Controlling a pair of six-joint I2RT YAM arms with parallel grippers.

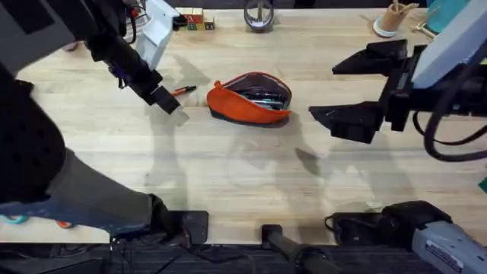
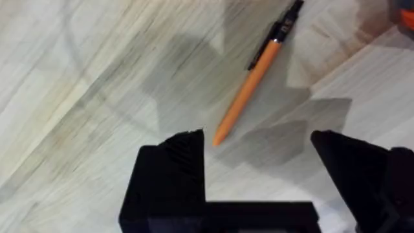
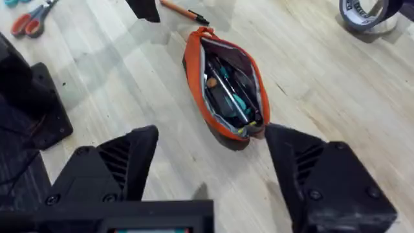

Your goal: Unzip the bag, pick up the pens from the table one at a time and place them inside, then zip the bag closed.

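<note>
scissors (image 3: 29,18), tape roll (image 3: 369,14), wooden blocks (image 1: 194,18), cup (image 1: 392,21)

table (image 1: 228,164): light wood, pale grain in long streaks, planks side by side
bag (image 1: 249,97): orange fabric outside, dark base, grey lining at the open mouth
things inside the bag: teal, silvery and dark pieces, seen from the right wrist
pen (image 2: 253,74): orange barrel, black clip end
left gripper (image 2: 259,145): black fingers
right gripper (image 3: 210,158): black fingers with ribbed inner faces
scissors (image 3: 30,17): red-orange handles, grey blades
tape roll (image 3: 367,11): dark grey ring, paler at the base
blocks (image 1: 193,18): small cubes at the far edge, red, yellow and green sides
cup (image 1: 391,21): tan, pale sticks in it
</note>
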